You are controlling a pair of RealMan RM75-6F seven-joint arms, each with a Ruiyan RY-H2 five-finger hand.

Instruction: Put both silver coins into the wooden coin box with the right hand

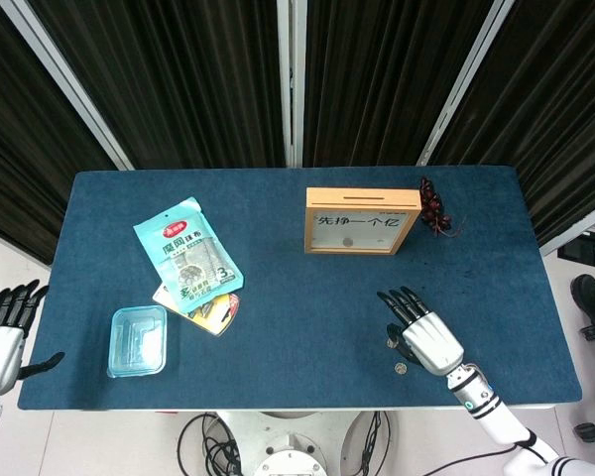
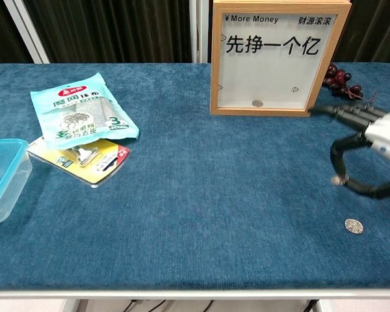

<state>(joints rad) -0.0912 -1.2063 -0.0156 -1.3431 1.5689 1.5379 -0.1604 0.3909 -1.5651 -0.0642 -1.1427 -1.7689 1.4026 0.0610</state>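
In front of the wooden coin box (image 2: 279,58), off toward its right corner, my right hand (image 2: 370,146) hung above the blue table (image 2: 201,195) with one silver coin (image 2: 338,179) pinched at the tip of a finger and the thumb, the other fingers stretched toward the box. I judged the step in hand to be the carrying of the first coin: it was off the cloth, but not yet anywhere near the top of the box. The second coin (image 2: 354,226) lay flat on the table, nearer me than the box and just below my hand in the chest view. The next move, as I saw it, called for raising the pinched coin clear over the box's upper edge, turning it edge-on and lining it up with the slot; the head view showed only a thin dark line on the box's top, so the aim would have to be fine. The held coin looked small, pale and partly hidden by my fingertip, and its face was too small to read. The coin on the table was a bright, round disc with a faint pattern. Inside the box, behind its clear front, a single coin already rested at the bottom. My left hand (image 1: 2,332) sat off the table's edge, far from the box, fingers apart and empty.
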